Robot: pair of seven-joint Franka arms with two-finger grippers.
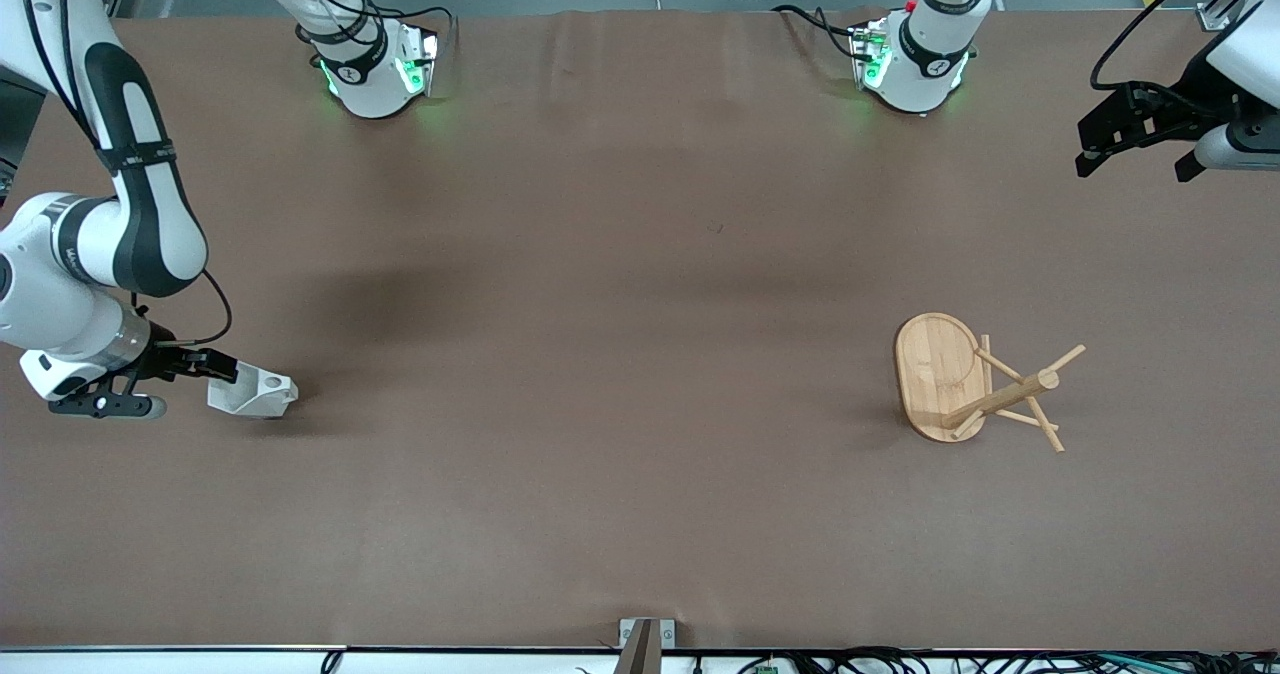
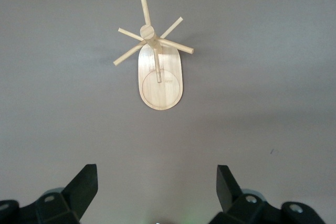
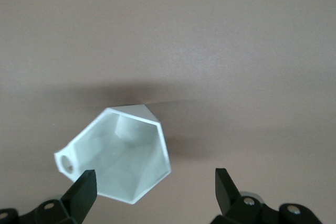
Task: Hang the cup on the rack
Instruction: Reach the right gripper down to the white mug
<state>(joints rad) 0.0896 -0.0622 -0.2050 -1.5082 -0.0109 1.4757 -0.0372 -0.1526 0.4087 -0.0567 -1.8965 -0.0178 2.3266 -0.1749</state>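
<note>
The cup lies on its side on the brown table toward the right arm's end, its hexagonal rim turned toward the right gripper. That gripper sits low just beside it, fingers spread and holding nothing. In the right wrist view the cup shows its hollow inside and its pierced handle close to one fingertip; whether the two touch cannot be told.

The rack stands well apart from the cup, toward the left arm's end, its oval base flat on the table and its thin pegs fanning out from the post. A wide stretch of bare table lies between cup and rack — nothing stands in it.

The left gripper waits high near the table's edge at its own end, jaws open and empty. The left wrist view shows the rack from above, bare cloth all around it.
</note>
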